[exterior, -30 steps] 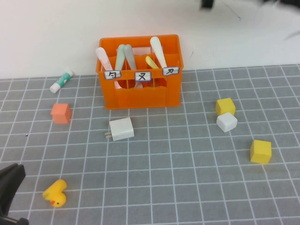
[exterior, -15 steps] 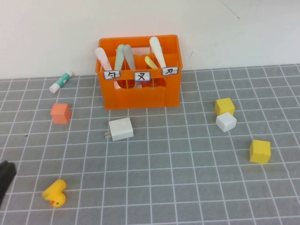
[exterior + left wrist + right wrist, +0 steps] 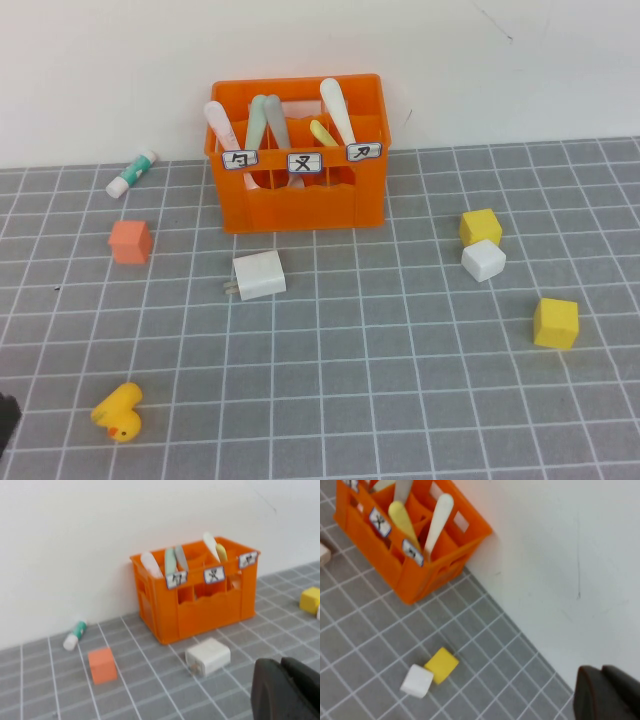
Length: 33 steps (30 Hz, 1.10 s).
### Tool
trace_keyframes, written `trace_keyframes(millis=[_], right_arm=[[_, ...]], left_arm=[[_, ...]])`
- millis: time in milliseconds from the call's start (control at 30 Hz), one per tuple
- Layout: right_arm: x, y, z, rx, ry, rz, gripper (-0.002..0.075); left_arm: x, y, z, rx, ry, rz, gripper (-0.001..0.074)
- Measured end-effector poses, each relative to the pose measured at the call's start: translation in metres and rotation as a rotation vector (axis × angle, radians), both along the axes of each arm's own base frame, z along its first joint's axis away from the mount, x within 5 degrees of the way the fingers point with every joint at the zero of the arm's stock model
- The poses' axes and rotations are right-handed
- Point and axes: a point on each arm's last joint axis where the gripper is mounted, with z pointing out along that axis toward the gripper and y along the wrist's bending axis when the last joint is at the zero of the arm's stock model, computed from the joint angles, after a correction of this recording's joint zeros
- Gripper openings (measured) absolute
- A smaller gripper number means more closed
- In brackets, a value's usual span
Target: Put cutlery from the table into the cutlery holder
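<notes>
**All five pieces stand in the crate, both arms drawn back**

The left gripper (image 3: 287,690) sits at the lower right of its wrist view, fingers pressed together, holding nothing; in the high view only a dark sliver shows at the lower left edge; the right gripper (image 3: 607,692) is likewise closed and empty at the lower right of its wrist view, with the wall behind it.

The cutlery holder (image 3: 300,205) stands at upper centre of the table (image 3: 400,400), against the wall; inside stand the pink spoon (image 3: 219,124), mint-green spoon (image 3: 258,118), grey fork (image 3: 277,120), yellow knife (image 3: 322,132) and cream-white knife (image 3: 336,108), handles up.
</notes>
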Motion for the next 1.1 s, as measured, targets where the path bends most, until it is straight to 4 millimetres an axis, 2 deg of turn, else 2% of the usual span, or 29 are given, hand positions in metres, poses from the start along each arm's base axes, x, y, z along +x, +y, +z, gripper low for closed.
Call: trace_keyframes(millis=[100,200,367,400,467,600,667,900,1100], right_arm=[[-0.021,-0.005,-0.013,0.008,-0.027,-0.017,0.001],[-0.047,-0.01,-0.037,0.022,-0.033,-0.038,0.001],[-0.087,-0.019,-0.094,0.079,-0.078,-0.104,0.001],[-0.093,-0.021,-0.099,0.088,-0.109,-0.119,0.001],[-0.108,-0.027,-0.129,0.101,-0.14,-0.159,0.001],[-0.13,-0.034,-0.178,0.095,-0.132,-0.201,0.001],[-0.141,-0.036,-0.196,0.092,-0.118,-0.212,0.001],[-0.157,-0.039,-0.237,0.077,-0.014,-0.222,0.001],[-0.161,-0.038,-0.251,0.065,0.087,-0.209,0.001]], left_arm=[[0.001,-0.001,-0.007,0.007,0.028,-0.009,-0.0001],[0.001,-0.002,-0.011,0.014,0.054,-0.02,-0.0001],[-0.001,-0.004,-0.016,0.028,0.1,-0.049,-0.0001],[-0.001,-0.005,-0.016,0.031,0.11,-0.055,-0.0001],[-0.002,-0.005,-0.018,0.037,0.128,-0.067,-0.0001],[-0.004,-0.007,-0.022,0.05,0.169,-0.094,-0.0001],[-0.004,-0.008,-0.023,0.055,0.185,-0.104,-0.0001],[-0.008,-0.011,-0.029,0.076,0.245,-0.142,-0.0001],[-0.009,-0.012,-0.031,0.086,0.273,-0.161,-0.0001]])
